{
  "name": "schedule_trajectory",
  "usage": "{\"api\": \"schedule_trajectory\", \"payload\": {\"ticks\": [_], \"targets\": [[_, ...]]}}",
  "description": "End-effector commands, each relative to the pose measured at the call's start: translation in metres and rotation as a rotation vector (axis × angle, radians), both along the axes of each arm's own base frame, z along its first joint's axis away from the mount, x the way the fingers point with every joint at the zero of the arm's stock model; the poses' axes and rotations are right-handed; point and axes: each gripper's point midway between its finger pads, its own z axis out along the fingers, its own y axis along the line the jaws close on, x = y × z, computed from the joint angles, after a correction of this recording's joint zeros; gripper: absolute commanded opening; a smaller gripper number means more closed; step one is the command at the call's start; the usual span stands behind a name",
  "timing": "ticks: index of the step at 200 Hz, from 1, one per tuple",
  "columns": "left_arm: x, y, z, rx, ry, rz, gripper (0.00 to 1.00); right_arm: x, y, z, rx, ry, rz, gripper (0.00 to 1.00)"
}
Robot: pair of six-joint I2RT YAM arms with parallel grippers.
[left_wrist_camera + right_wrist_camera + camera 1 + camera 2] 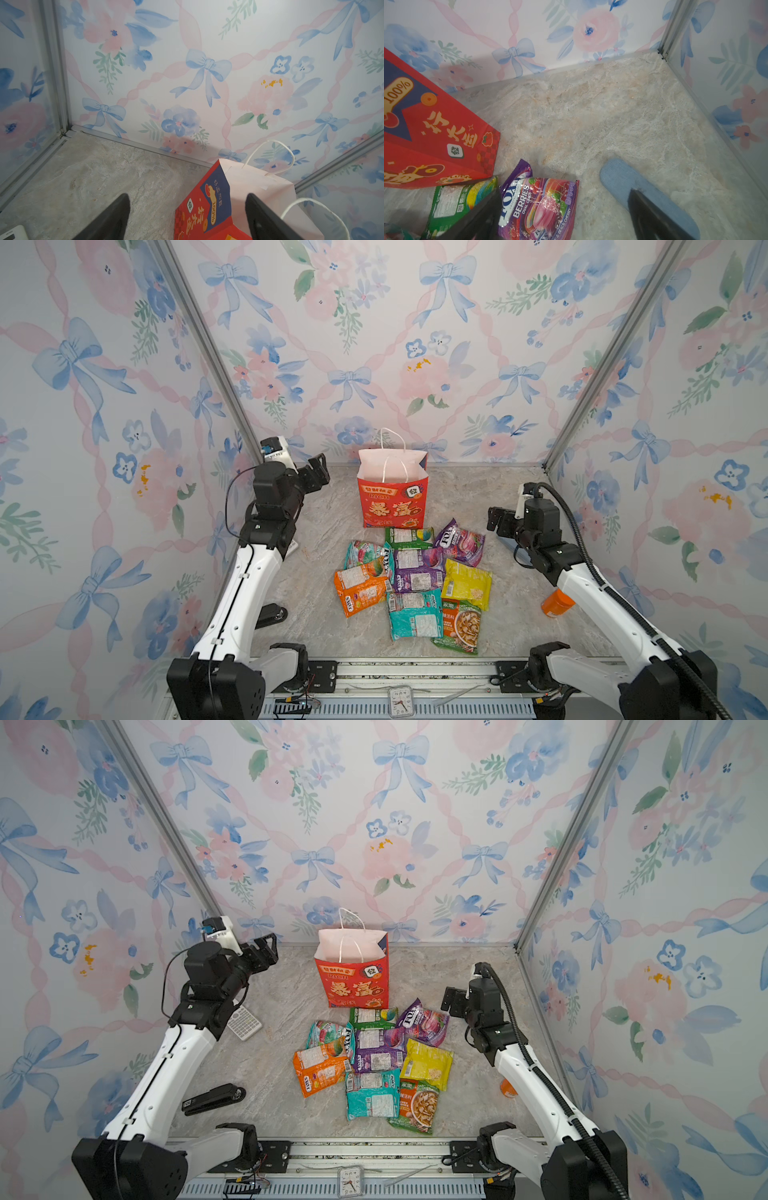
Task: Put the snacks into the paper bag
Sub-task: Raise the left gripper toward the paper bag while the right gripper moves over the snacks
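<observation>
Snacks, flat crinkly plastic packets (pixel 415 585) in orange, teal, purple, green and yellow, sit piled on the grey marbled table (pixel 316 593), right in front of the small red paper gift bag (pixel 392 497) with gold characters, which stands upright, mouth open. From my end, left jaws are spread wide, empty, raised off to the bag's left. Right jaws gape wide too, holding nothing, near the purple berry packet (pixel 537 207).
</observation>
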Motion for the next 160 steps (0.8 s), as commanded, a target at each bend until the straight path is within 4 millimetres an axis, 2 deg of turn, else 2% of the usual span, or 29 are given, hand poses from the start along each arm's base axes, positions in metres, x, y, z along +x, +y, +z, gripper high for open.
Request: {"api": "schedule_trajectory", "payload": {"ticks": [1, 31, 61, 114, 160], "targets": [[0.014, -0.026, -0.02, 0.041, 0.159, -0.166, 0.84, -0.011, 0.013, -0.016, -0.028, 0.095, 0.068, 0.97], [0.045, -0.047, -0.029, 0.053, 0.259, -0.246, 0.77, -0.014, 0.02, -0.031, -0.014, 0.153, 0.097, 0.97], [0.065, -0.071, -0.036, 0.094, 0.304, -0.3, 0.74, -0.016, 0.033, -0.04, 0.012, 0.194, 0.147, 0.97], [0.081, -0.102, -0.053, 0.23, 0.381, -0.316, 0.72, -0.017, 0.041, -0.048, 0.003, 0.229, 0.178, 0.98], [0.088, -0.103, -0.08, 0.364, 0.475, -0.259, 0.67, -0.017, 0.044, -0.047, 0.0, 0.233, 0.188, 0.98]]}}
